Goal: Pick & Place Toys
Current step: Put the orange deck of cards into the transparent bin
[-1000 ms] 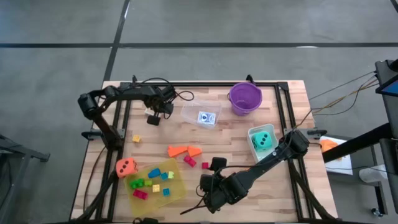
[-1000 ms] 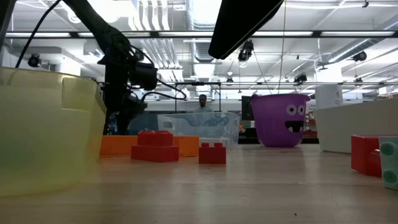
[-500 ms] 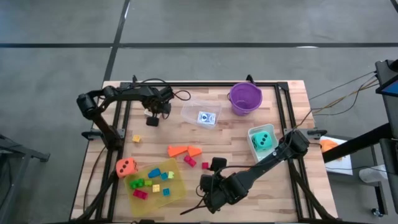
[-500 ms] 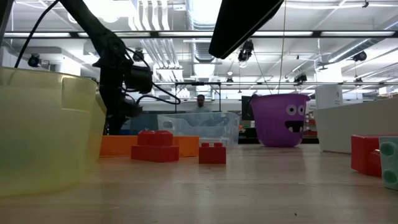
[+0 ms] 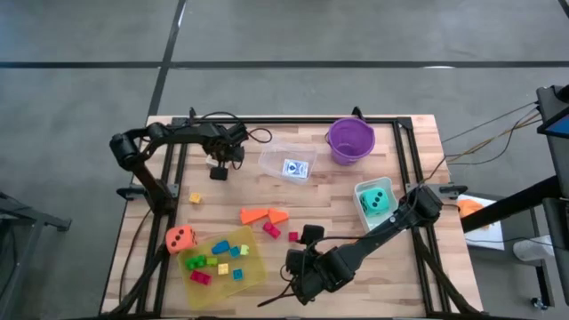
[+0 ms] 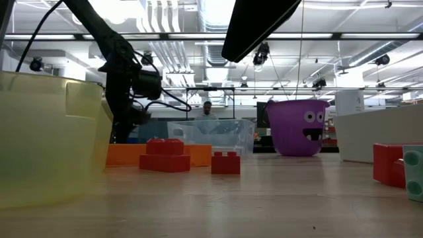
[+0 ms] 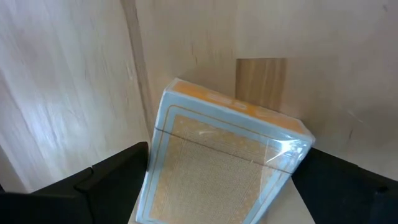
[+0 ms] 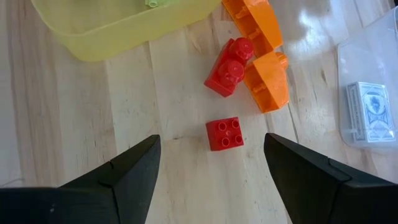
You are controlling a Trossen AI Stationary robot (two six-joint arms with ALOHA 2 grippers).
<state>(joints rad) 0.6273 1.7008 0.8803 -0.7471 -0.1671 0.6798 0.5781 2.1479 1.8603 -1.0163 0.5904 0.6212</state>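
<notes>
A wooden table (image 5: 356, 233) stands on a grey floor, with a bright hall of ceiling lights behind it in the low view. The left gripper (image 5: 219, 169) hangs over the far left part, its fingers (image 7: 112, 177) spread wide on either side of a wrapped card pack (image 7: 224, 158) that lies flat on the wood between them (touching or not, I cannot tell). The right gripper (image 5: 307, 238) hangs well above the table near the front edge, its fingers (image 8: 130, 165) parted and holding nothing. Just ahead of them, in the gap, lies a small red brick (image 8: 224, 134); beyond it a longer red brick (image 8: 228, 68) touches two orange wedges (image 8: 258, 50). A yellow tray (image 5: 224, 261) of mixed bricks sits off to one side of those fingers, and a clear tub (image 5: 289, 164) with a second pack (image 8: 370, 112) to the other.
</notes>
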